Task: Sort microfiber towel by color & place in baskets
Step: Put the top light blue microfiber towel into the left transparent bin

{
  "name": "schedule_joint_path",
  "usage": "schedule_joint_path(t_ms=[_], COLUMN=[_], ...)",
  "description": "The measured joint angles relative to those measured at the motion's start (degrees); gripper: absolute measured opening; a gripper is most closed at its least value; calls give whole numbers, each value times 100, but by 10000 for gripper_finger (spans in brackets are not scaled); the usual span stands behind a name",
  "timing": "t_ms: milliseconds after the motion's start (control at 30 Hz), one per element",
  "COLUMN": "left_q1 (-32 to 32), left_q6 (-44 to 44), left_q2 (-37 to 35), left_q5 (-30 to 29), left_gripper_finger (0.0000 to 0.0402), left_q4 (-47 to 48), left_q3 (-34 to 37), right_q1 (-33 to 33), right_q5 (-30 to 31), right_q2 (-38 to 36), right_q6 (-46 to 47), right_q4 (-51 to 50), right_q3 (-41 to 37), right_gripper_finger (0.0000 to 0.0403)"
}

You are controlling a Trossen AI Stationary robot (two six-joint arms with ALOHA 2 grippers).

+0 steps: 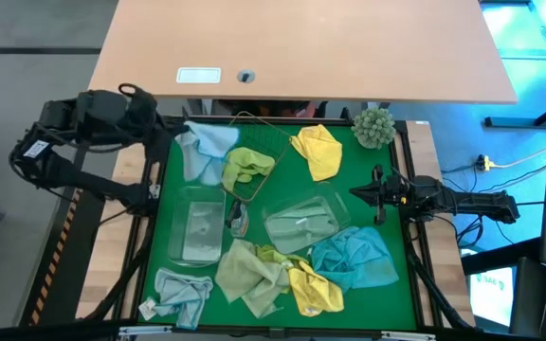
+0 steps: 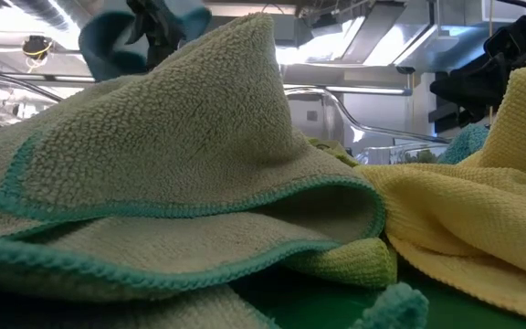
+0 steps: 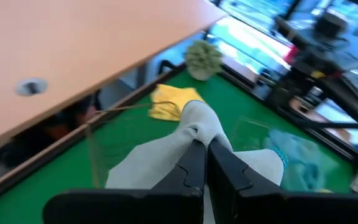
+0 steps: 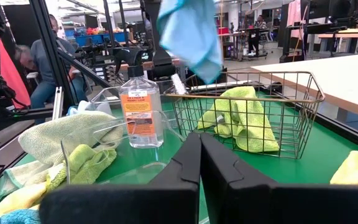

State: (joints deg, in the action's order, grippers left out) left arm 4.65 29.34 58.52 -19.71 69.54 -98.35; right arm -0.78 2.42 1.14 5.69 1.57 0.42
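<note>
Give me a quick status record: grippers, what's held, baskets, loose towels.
left gripper: shut on light blue towel, raised by the wire basket
right gripper: shut, empty, at the mat's right edge
wire basket: lime green towel inside
clear tubs: both empty
loose towels: yellow, teal, mixed front pile

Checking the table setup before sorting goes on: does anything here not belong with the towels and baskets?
Yes. A clear spray bottle with an orange label stands among the baskets, beside the wire basket; it is no towel.
</note>
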Motion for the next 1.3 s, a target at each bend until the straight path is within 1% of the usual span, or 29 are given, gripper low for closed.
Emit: schedule_joint_path(t_ms=[300, 433, 600, 833, 967, 1067, 1233, 1300], left_q1=[-616, -836, -1167, -1588, -1829, -2011, -2277, -2343], left_q6=[58, 346, 662, 858, 1200, 1565, 2510, 3005], left_q2=[-17, -55, -59, -59, -61, -78, -79, -80], left_q5=[156, 546, 1187, 1239, 1242, 1384, 1694, 1775], left_gripper_finger=[0, 0, 0, 0, 0, 0, 0, 0], left_q4=[-70, -68, -63, -61, -59, -57, -16, 209], left_q3=[-25, -26, -24, -25, -24, -26, -24, -24], right_q1=[0, 1, 1, 0, 0, 1, 0, 2], right_q5=[-2, -1, -1, -2, 0, 0, 0, 0], right_q2=[-1, 1, -1, 1, -1, 0, 1, 1], right_q6=[0, 0, 1, 2, 2, 2, 2, 2], right_q4=[1, 1, 1, 1, 1, 1, 1, 1], right_q3=[1, 0, 1, 1, 1, -1, -1, -1], right_gripper_finger=[3, 3, 3, 3, 3, 3, 3, 3])
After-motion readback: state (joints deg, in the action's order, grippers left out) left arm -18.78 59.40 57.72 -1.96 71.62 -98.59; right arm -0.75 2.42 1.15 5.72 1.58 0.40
